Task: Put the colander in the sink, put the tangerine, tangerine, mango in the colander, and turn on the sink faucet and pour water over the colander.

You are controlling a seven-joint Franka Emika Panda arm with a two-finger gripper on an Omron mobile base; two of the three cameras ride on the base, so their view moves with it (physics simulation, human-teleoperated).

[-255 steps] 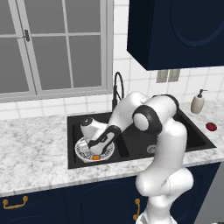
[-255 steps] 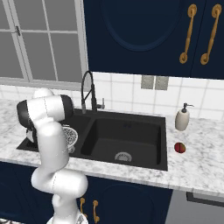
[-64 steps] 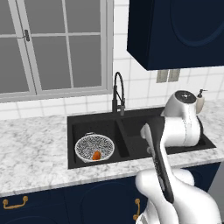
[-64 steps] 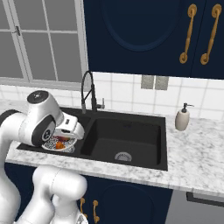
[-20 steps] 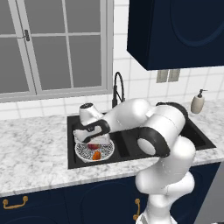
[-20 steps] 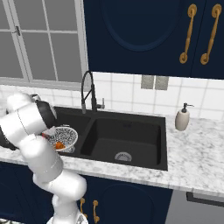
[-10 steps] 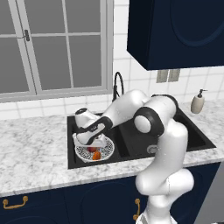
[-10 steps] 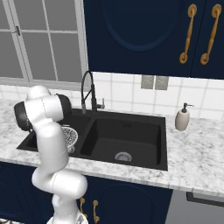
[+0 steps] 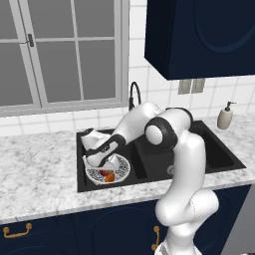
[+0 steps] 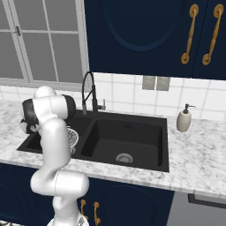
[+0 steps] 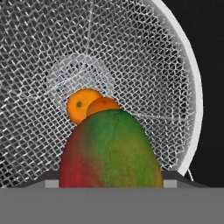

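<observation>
Mango (image 11: 111, 151), green at the top and red down its flanks, sits right between the fingers, which stand spread about its width and appear to hold it; the tips themselves are hidden behind the fruit. Its long axis runs straight out along the reach of the hand, nose pointing down into the colander (image 11: 183, 83) just beyond and below. Releasing it, I judge, is all the coming move needs, since the mesh bowl lies directly under the fruit. Past the mango's tip lie two tangerines (image 11: 81, 105), touching each other on the colander's floor: one mango, two tangerines, one colander. From behind, the gripper (image 9: 98, 160) hangs low over the colander in the left basin of the sink (image 9: 209, 149), the black faucet (image 10: 89, 90) standing at the back edge, with no water running, and a soap bottle (image 10: 183, 119) on the bench to the right.
</observation>
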